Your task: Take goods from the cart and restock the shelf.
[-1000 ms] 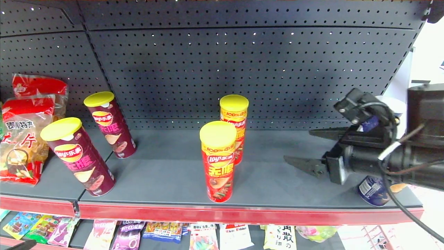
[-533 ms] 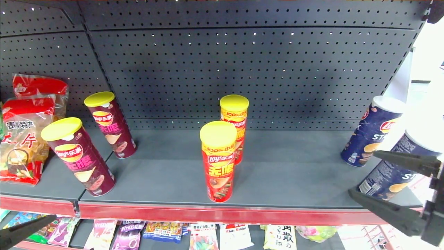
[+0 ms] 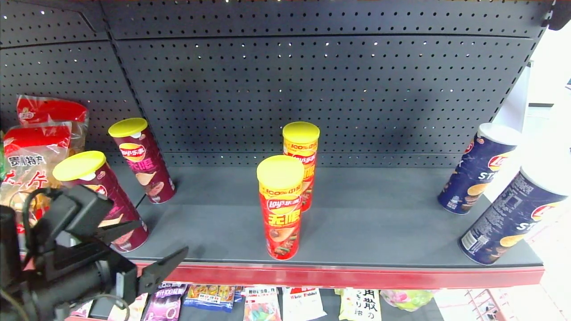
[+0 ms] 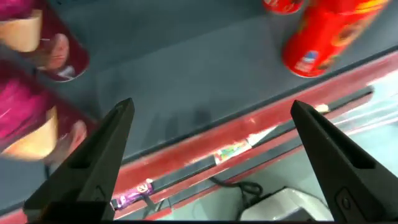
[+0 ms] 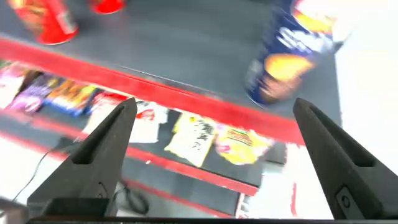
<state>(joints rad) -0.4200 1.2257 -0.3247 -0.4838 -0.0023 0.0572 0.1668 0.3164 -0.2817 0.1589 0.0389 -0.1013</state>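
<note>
On the grey shelf (image 3: 366, 223) stand two maroon cans (image 3: 100, 200) at the left, two red cans (image 3: 280, 207) in the middle and two blue cans (image 3: 513, 214) at the right. My left gripper (image 3: 164, 236) is open and holds nothing; it hangs at the shelf's red front edge (image 3: 312, 274), just right of the nearer maroon can. In the left wrist view the left gripper (image 4: 212, 104) spans that edge, with maroon cans (image 4: 31, 118) on one side and a red can (image 4: 323, 37) on the other. My right gripper (image 5: 214, 102) is open and holds nothing, below the shelf edge, near a blue can (image 5: 289, 56).
Snack bags (image 3: 31, 178) lean at the shelf's far left. Flat packets (image 3: 263, 303) line the lower shelf. A pegboard wall (image 3: 312, 89) closes the back. Bare shelf lies between the red cans and the blue cans.
The right arm has drawn back from the blue cans and left the head view. The left arm has moved further into the head view at the lower left, up to the shelf edge.
</note>
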